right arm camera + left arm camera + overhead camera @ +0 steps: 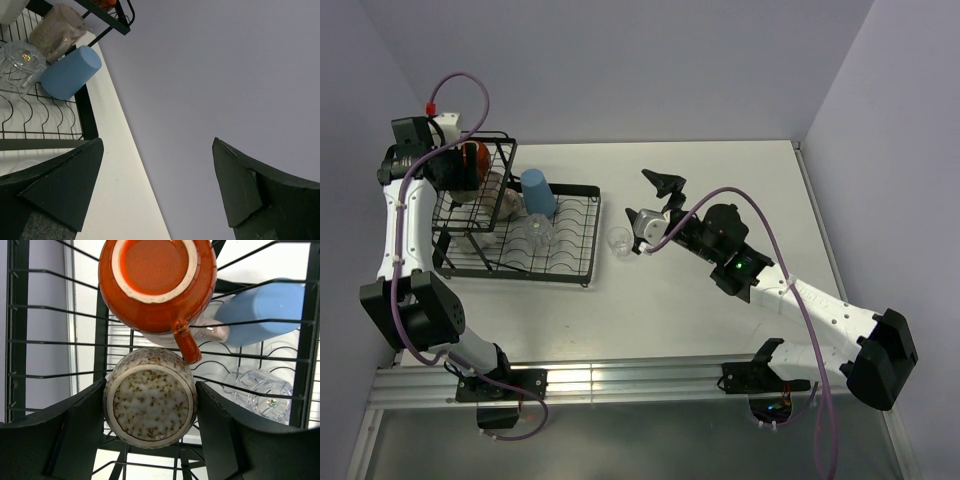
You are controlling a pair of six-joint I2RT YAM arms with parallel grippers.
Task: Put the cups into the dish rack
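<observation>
Risk: left hand (pixel 150 390), clamped on the cream mug (pixel 150 405), may clip the orange cup (pixel 155 285) just beside it when leaving the dish rack (pixel 15 340); right hand (pixel 156 145) gapes, empty.

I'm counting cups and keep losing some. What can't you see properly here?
- Speckled cup: top view, the left arm covers it.
- Pink mug: left wrist view, mostly behind the orange mug.
- Rack: right wrist view, cut off by the edge.
</observation>
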